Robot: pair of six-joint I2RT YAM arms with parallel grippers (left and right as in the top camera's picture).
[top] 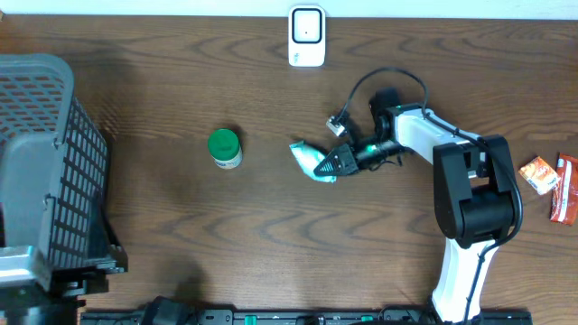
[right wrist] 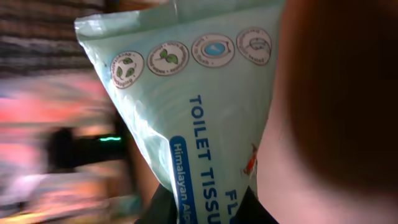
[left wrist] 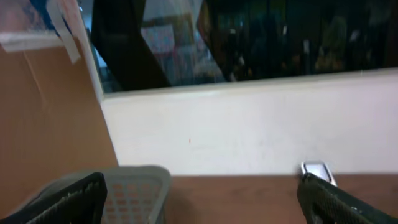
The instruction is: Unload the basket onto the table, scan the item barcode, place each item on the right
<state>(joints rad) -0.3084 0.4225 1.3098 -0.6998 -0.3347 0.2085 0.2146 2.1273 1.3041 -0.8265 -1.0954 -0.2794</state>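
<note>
Overhead: the right gripper (top: pixel 341 163) pinches the toilet tissue pack (top: pixel 309 161) mid-table, with the pack's long axis running diagonally from upper left to lower right. The scanner (top: pixel 306 36) stands at the far edge.
Left wrist: the left gripper (left wrist: pixel 199 202) is spread and idle, so the right arm is nearer.
Right wrist: the pack is clamped between the fingers.

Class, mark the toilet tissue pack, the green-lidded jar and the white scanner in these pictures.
toilet tissue pack (right wrist: pixel 205 93): right wrist view, on its printed front.
green-lidded jar (top: pixel 223 143): overhead view, middle of the green lid.
white scanner (top: pixel 306 34): overhead view, middle of its face.
</note>
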